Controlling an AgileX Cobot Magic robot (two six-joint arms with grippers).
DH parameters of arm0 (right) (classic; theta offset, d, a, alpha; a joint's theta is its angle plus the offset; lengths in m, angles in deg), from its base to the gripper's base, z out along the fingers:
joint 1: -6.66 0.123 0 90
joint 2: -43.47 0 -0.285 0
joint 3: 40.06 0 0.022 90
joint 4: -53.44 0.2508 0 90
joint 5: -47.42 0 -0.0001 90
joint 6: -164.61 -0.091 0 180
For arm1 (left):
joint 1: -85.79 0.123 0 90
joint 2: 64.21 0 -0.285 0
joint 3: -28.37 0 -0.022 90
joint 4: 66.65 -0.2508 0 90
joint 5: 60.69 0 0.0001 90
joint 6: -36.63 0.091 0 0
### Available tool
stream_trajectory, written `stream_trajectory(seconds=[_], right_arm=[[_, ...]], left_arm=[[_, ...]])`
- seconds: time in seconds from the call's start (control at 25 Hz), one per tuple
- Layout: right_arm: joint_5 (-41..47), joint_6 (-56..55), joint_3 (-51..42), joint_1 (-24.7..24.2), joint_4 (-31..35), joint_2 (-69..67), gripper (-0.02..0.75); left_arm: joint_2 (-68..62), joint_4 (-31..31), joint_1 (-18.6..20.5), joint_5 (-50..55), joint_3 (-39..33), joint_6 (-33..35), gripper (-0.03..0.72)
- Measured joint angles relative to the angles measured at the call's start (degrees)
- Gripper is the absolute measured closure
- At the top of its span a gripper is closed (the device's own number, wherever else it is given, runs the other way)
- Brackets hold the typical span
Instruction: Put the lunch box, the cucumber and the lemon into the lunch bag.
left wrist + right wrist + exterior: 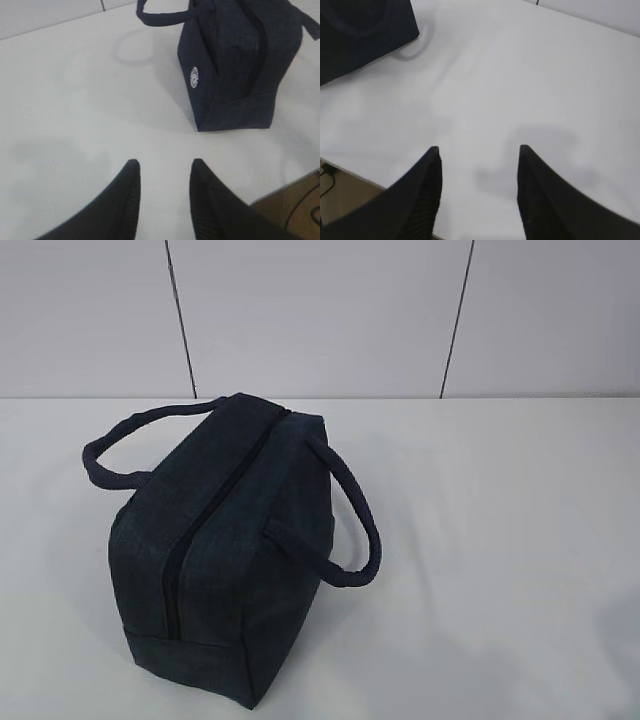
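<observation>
- On a plain white bench [500, 540], a dark navy boxy fabric lunch bag [215, 570] stands alone, its top zipper [205, 530] running closed along the ridge and its two padded loop handles [345, 510] flopped outward to either side.
- Neither the glass lunch box, the cucumber nor the lemon appears in any view; with the zipper drawn across the top, they are either inside the bag or off camera, and the frames do not settle which.
- Left gripper [165, 172]: its black ribbed fingers [127, 200] are parted with only bare bench between them, grasping nothing, hanging back near the bench's front edge and well apart from the bag.
- Right gripper [479, 155]: its fingers [427, 195] are likewise spread and empty, also near the front edge, with the bag's corner just visible at upper left.
- Both arms, still moving, appear clear of the bag, judging by their retreat to the edge, which would suit either a start or a finish.
- Exterior view alone shows the full zipper line and both handles, but no arms at all.
- Left wrist view alone shows a small white emblem [194, 77] on the bag's long side panel; the wrist views alone show that the fingers hold nothing.
</observation>
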Motion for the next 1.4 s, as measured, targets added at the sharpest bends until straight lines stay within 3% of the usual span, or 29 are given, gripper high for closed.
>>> stream_trajectory(seconds=[0.2,0.32,0.6,1.4], right_arm=[[0.0,0.0,0.0,-8.75,0.0,0.0,0.382],[0.0,0.0,0.0,-12.88,0.0,0.0,0.382],[0.0,0.0,0.0,-15.6,-0.22,0.0,0.382],[-0.06,-1.48,0.0,-15.6,3.65,0.0,0.382]], left_arm=[[0.0,0.0,8.33,-0.13,0.0,0.0,0.445],[0.0,0.0,11.2,-0.12,-0.04,0.0,0.445],[0.0,0.0,15.79,-0.12,-0.04,0.0,0.445],[0.0,0.42,16.86,-0.12,-0.04,0.09,0.445]])
